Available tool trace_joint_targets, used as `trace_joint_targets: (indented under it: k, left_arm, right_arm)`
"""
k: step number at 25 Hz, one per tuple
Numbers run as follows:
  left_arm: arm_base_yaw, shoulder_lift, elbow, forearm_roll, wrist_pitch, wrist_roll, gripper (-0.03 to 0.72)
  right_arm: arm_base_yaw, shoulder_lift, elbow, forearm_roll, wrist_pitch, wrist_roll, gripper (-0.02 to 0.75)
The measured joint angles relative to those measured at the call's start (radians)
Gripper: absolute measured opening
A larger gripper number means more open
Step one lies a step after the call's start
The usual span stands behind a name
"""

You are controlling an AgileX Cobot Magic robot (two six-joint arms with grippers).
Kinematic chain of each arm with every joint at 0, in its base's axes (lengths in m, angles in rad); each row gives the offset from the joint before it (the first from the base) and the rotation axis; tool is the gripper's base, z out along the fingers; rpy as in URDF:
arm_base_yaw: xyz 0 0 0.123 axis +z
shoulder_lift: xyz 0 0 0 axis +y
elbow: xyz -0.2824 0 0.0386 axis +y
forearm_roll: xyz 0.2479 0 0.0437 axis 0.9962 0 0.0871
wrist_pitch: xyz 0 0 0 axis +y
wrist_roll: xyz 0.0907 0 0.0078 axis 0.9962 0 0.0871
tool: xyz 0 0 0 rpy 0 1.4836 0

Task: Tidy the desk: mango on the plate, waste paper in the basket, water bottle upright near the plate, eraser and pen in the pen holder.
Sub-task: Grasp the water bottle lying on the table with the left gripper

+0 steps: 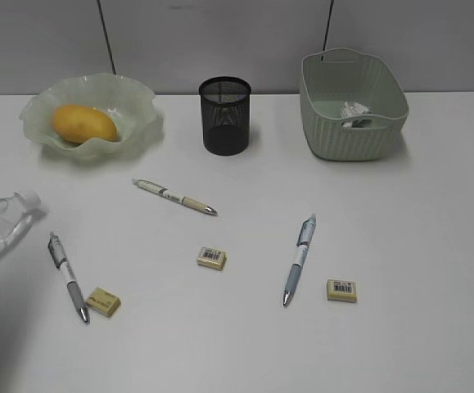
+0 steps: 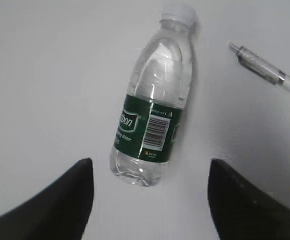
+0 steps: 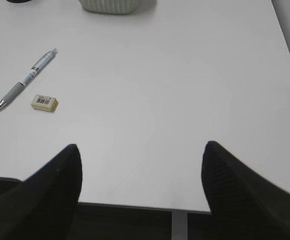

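The mango (image 1: 83, 123) lies on the plate (image 1: 134, 92) at the back left. Waste paper (image 1: 354, 113) sits inside the basket (image 1: 353, 135) at the back right, with the pen holder (image 1: 225, 115) standing between them. The water bottle (image 2: 154, 100) lies on its side at the desk's (image 1: 400, 229) left edge, cap pointing away. My left gripper (image 2: 150, 200) is open just behind the bottle's base, not touching it. Three pens (image 1: 174, 196) (image 1: 68, 277) (image 1: 300, 258) and three erasers (image 1: 211, 258) (image 1: 103, 301) (image 1: 341, 290) lie loose. My right gripper (image 3: 140, 190) is open and empty over the front edge.
In the right wrist view a pen (image 3: 28, 79) and an eraser (image 3: 44, 102) lie far to the left, and the basket's foot (image 3: 109, 5) shows at the top. A pen's clicker end lies right of the bottle in the left wrist view.
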Motion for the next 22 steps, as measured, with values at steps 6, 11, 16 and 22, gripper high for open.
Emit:
trace_joint_targets:
  k: [6,11,16,22]
  left_arm:
    - [0.0,0.173,-0.027,0.024,0.003,0.058,0.582]
    - [0.0,0.296,-0.042,0.047,-0.009,0.092,0.592]
    - [0.004,0.397,-0.137,0.079,-0.003,0.099,0.592]
    - [0.018,0.535,-0.261,0.013,0.066,0.168,0.592]
  right_arm:
    - [0.0,0.0,0.004,0.0,-0.013,0.001,0.585]
    - [0.0,0.0,0.005,0.0,-0.013,0.002,0.585]
    - [0.0,0.0,0.005,0.0,-0.014,0.003,0.585]
    - [0.0,0.0,0.005,0.001,-0.014,0.003,0.585]
